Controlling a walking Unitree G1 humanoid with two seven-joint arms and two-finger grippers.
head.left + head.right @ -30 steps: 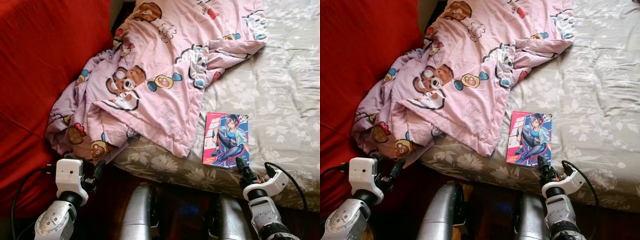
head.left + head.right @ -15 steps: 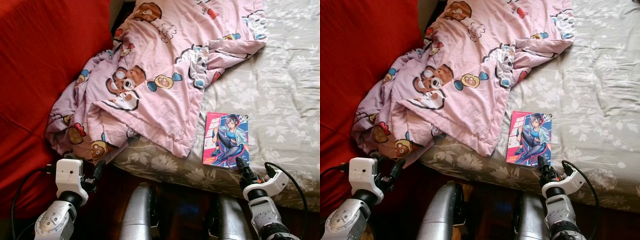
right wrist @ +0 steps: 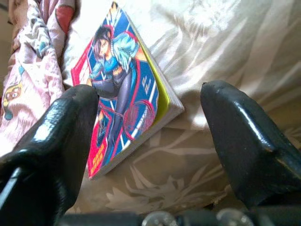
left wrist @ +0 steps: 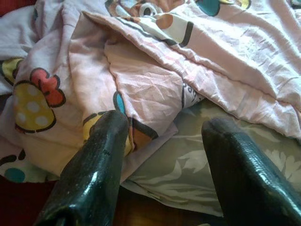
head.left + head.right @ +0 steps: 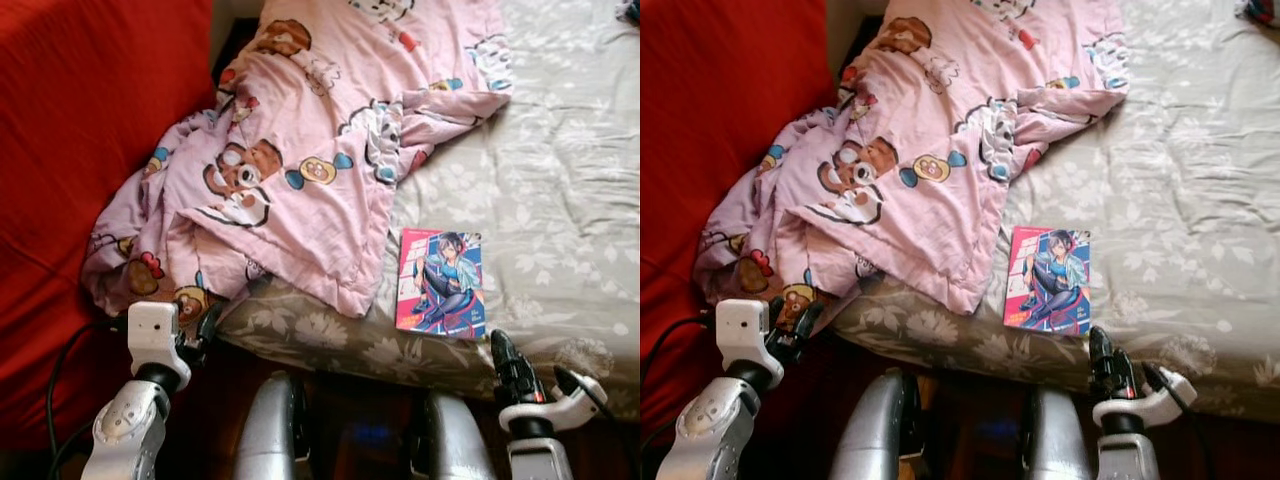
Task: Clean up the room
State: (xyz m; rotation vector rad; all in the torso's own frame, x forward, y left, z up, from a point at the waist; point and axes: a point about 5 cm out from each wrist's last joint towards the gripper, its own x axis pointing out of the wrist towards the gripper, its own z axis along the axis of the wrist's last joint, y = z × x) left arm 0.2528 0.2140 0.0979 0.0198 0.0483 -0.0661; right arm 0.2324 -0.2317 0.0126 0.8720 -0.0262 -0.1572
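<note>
Hardly anything looks tidied yet: the book [image 5: 441, 281] lies near the bed's [image 5: 560, 180] front edge, the pink blanket [image 5: 300, 160] spills off its corner, and both the right gripper [image 5: 506, 362] and left gripper [image 5: 207, 325] hang spread apart, holding nothing.

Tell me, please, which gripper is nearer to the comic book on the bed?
Right. The right gripper hovers open just below the comic book, by its near corner. The left gripper is far across, at the pink blanket's hanging edge.
</note>
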